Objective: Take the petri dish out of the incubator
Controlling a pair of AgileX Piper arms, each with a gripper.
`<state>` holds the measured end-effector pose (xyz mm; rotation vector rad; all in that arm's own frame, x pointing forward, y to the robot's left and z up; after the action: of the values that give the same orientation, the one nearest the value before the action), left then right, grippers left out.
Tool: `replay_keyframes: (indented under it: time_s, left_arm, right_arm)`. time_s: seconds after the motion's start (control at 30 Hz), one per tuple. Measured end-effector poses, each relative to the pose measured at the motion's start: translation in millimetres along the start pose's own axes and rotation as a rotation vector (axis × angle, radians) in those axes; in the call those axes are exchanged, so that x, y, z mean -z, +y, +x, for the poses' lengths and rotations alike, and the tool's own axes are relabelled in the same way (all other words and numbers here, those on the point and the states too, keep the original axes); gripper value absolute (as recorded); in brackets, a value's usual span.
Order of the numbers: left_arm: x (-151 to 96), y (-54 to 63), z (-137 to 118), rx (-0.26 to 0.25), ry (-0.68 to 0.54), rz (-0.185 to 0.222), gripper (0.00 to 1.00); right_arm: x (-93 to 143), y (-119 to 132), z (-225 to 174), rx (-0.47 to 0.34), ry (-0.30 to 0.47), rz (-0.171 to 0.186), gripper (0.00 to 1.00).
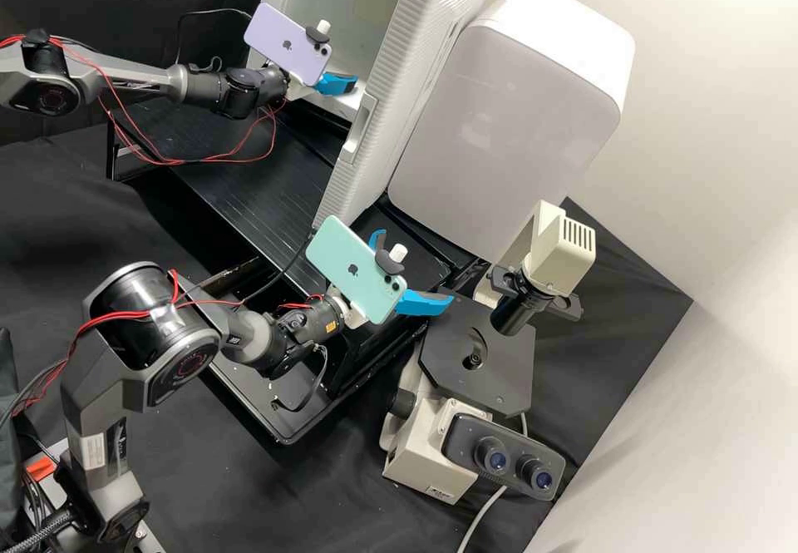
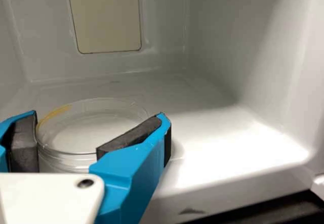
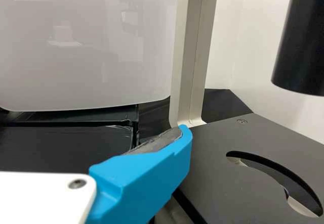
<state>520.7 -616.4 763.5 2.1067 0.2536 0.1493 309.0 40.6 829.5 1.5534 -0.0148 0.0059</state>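
White-walled incubator (image 2: 243, 47) stands open beside the microscope (image 1: 465, 370). On its floor sits the clear petri dish (image 2: 91, 128). My left gripper (image 2: 98, 119) is closed around it, a dark pad against each side. My right gripper (image 1: 420, 274) hangs spread and empty beside the microscope's black stage (image 3: 243, 148).

The petri dish (image 2: 86, 133) is a round, low, see-through dish. It is sitting flat on the white floor inside the incubator (image 2: 238, 67), close to the front edge. A thin yellow streak is showing along part of its rim. The incubator is a white box that is standing on the black desk (image 1: 249, 187). Its inside walls are looking smooth and white, with a tan panel (image 2: 105, 14) on the back wall. Its ribbed door (image 1: 407, 54) is standing wide open.
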Motion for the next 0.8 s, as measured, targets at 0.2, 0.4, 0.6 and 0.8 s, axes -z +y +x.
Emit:
replay_keyframes:
  time_s: [0.2,0.4,0.6,0.8]
  left_arm:
    - [7.4,5.1,-14.2,0.025,-0.017,0.030,0.00]
    - [17.6,5.9,-33.4,0.013,-0.039,0.120,0.00]
    - [33.3,-1.3,-60.6,-0.013,-0.080,0.145,0.00]
    - [44.3,-12.1,-98.1,-0.005,-0.163,0.136,0.00]
  right_arm:
    - [0.0,0.0,0.0,0.000,0.000,0.000,1.00]
    - [0.0,0.0,0.0,0.000,0.000,0.000,1.00]
    - [0.0,0.0,0.0,0.000,0.000,0.000,1.00]
    - [0.0,0.0,0.0,0.000,0.000,0.000,1.00]
